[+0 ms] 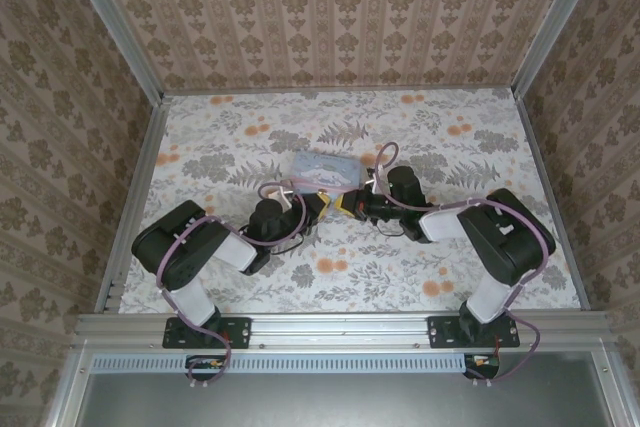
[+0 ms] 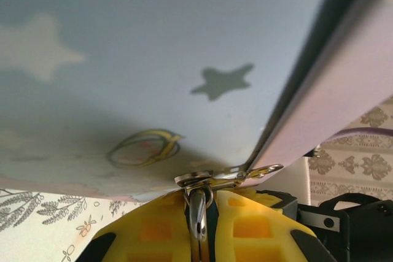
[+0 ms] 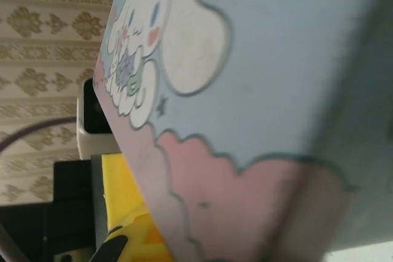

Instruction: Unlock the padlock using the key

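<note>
You will find no word, number, brand or label to read in any of the views. The pale blue tin (image 1: 325, 169) carries printed pictures but no lettering. In the left wrist view its face (image 2: 153, 59) shows a dark star (image 2: 221, 82) at about 2 o'clock of centre and a pale star (image 2: 37, 47) at 9 o'clock. In the right wrist view the tin (image 3: 288, 90) shows a white long-eared cartoon figure (image 3: 166, 41) at 10 o'clock, above pink clouds (image 3: 233, 207).
</note>
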Available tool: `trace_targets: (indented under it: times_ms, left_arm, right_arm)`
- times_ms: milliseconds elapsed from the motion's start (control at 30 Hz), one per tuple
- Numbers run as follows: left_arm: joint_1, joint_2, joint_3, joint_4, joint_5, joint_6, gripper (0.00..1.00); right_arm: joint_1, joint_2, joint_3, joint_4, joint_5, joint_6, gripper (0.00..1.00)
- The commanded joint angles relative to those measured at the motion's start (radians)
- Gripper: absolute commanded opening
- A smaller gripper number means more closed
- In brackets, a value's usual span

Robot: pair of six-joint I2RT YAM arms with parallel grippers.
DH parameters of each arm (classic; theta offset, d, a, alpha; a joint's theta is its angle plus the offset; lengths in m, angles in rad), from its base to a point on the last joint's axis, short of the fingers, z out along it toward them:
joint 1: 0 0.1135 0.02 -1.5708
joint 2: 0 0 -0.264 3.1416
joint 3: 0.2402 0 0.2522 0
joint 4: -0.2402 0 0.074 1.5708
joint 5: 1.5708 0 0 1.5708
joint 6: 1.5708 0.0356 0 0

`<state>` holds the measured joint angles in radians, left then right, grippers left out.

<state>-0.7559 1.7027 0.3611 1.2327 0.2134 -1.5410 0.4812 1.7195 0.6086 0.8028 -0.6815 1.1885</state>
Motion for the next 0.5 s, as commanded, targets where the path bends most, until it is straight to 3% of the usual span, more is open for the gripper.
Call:
trace_targets:
  times_ms: [0,133,267,467]
  left_arm:
    - [-0.126,-0.003,-0.008,0.068,0.33,-0.003,0.0]
    - [-0.124,-0.003,-0.009,0.069,0.337,0.001,0.0]
    - [-0.123,-0.005,-0.007,0.068,0.343,0.004,0.0]
    - [-0.124,-0.009,-0.01,0.068,0.339,0.004,0.0]
  right_arm:
    - [0.004,0.04,0.061,0.342,0.044,0.175,0.0]
    - [0.004,0.022,0.087,0.175,0.011,0.042,0.0]
    - [0.004,-0.044,0.128,-0.105,0.024,-0.219,0.0]
    - [0.03,-0.162,0.141,-0.366,0.169,-0.618,0.0]
